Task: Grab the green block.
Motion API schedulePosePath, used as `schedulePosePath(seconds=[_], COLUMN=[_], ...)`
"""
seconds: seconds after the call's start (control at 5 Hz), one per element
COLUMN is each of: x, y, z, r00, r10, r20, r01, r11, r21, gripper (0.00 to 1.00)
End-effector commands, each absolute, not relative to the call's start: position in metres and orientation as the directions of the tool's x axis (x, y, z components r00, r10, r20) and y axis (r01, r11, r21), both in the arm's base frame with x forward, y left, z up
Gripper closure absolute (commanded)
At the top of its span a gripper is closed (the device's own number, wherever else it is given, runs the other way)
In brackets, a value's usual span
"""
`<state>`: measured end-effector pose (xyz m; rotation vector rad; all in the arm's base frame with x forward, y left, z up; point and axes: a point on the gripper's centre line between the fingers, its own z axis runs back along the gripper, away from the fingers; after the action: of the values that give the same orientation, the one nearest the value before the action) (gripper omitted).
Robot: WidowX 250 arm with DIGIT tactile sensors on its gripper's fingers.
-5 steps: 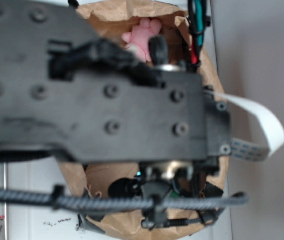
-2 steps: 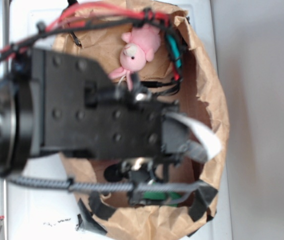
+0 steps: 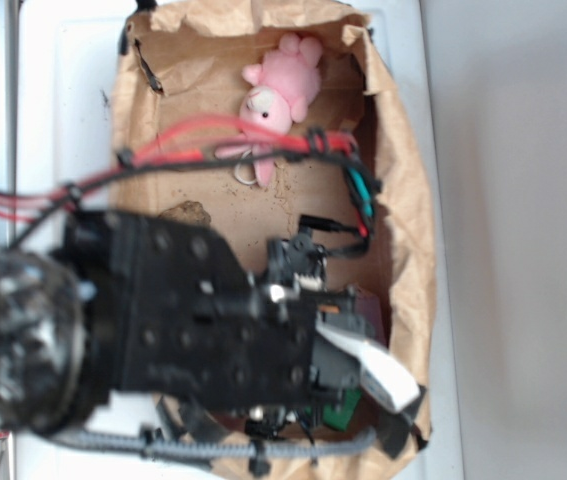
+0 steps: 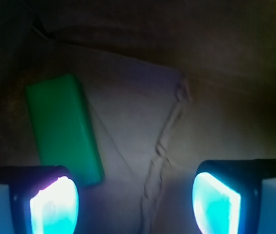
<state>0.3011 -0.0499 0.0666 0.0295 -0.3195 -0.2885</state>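
We are finding the gripper standing wide apart with nothing between its fingers, hanging low inside the brown paper bag. The green block is lying flat on the bag floor, off-centre from the gripper, its near end just beside one fingertip rather than between the two. We are judging the approach nearly done; centring over the block, closing and lifting are remaining. The pink plush toy is lying well apart from the block.

Ahead-left of the gripper, whose pads glow cyan-white, the green block is solid bright green on creased brown paper; the plush toy is pink.
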Motion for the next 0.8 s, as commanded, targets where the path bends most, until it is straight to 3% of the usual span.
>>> schedulePosePath(seconds=[0.0,0.4,0.6], x=[0.321,0.318,0.311], y=[0.004,-0.009,-0.032], z=[0.097,0.084,0.079], r00=[0.921,0.919,0.896], r10=[-0.148,-0.205,-0.273], r20=[0.36,0.338,0.351], r01=[0.165,0.239,0.3], r11=[0.986,0.969,0.954], r21=[-0.017,-0.061,-0.023], gripper=[0.0,0.0,0.0])
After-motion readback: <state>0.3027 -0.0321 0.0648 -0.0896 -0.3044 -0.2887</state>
